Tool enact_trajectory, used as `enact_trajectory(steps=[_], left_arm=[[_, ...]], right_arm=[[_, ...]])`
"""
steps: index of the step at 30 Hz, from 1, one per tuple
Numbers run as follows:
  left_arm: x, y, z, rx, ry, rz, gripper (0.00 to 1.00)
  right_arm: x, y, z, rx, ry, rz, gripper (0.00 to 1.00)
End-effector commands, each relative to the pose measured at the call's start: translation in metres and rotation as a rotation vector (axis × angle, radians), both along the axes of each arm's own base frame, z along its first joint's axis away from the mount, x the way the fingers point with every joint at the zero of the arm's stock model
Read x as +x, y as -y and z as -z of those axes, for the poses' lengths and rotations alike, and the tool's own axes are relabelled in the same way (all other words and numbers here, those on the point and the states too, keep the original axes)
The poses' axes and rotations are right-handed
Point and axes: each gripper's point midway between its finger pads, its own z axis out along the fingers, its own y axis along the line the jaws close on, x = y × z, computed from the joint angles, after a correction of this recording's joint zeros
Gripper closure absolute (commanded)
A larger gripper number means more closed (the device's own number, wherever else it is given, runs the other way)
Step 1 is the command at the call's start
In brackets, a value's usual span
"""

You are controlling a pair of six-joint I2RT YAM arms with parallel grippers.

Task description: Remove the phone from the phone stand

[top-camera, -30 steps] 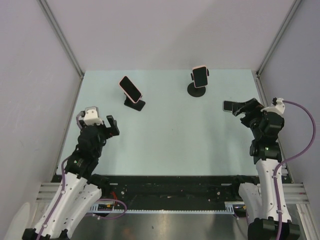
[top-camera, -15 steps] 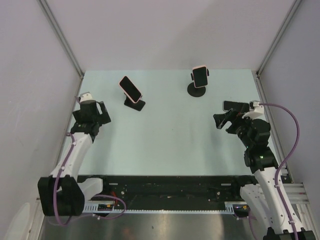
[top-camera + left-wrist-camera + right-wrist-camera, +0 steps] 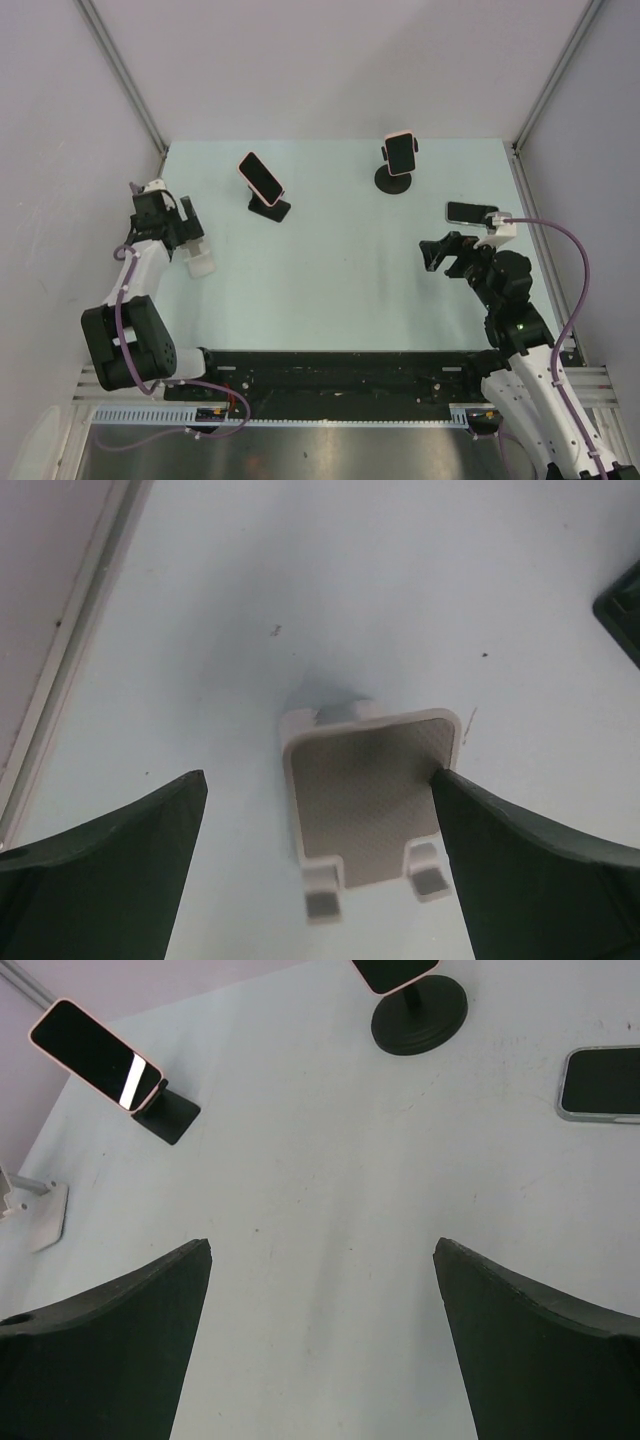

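– If a phone is pulled off while its base is unheld, what could be upset?
– Nearest first: the left gripper (image 3: 318, 780) is spread wide and nothing is held. The empty white stand (image 3: 365, 800) lies between its fingers, with the right finger just at the stand's edge, so it could be nudged or tipped. Contact cannot be confirmed
– And the other side?
– The right gripper (image 3: 445, 252) is also spread wide, with nothing gripped or touched. At its one o'clock a flat phone (image 3: 470, 211) could be swept by a careless reach. Farther off, at eleven o'clock on the table (image 3: 340, 270), a tilted phone (image 3: 260, 177) is leaned on a wedge stand (image 3: 272, 209). At one o'clock an upright phone (image 3: 400, 152) is carried on a round-based stand (image 3: 394, 181). Either stand could be dragged or toppled
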Motion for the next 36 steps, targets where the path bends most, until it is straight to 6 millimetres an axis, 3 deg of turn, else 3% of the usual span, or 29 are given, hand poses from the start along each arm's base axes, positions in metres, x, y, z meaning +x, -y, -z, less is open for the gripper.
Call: enact_trajectory(steps=[1, 5, 10, 20, 26, 36], left_arm=[[0.023, 0.008, -0.006, -0.009, 0.032, 0.129, 0.0], [0.031, 0.027, -0.005, -0.076, 0.048, 0.224, 0.0], [0.027, 0.035, -0.008, -0.109, 0.069, 0.225, 0.01], [0.013, 0.033, -0.01, -0.128, 0.086, 0.126, 0.21], [-0.001, 0.036, -0.012, -0.19, 0.119, 0.019, 0.13], [-0.007, 0.052, -0.004, -0.331, 0.128, -0.03, 0.2]], right_arm=[[0.002, 0.002, -0.005, -0.02, 0.039, 0.011, 0.01], [0.003, 0.002, -0.001, -0.023, 0.032, 0.014, 0.01], [0.006, 0.001, 0.003, -0.023, 0.017, 0.011, 0.01], [0.006, 0.001, 0.005, -0.024, 0.013, 0.011, 0.02], [0.005, 0.001, 0.005, -0.025, 0.011, 0.006, 0.02], [0.005, -0.001, 0.007, -0.024, 0.006, 0.001, 0.02]])
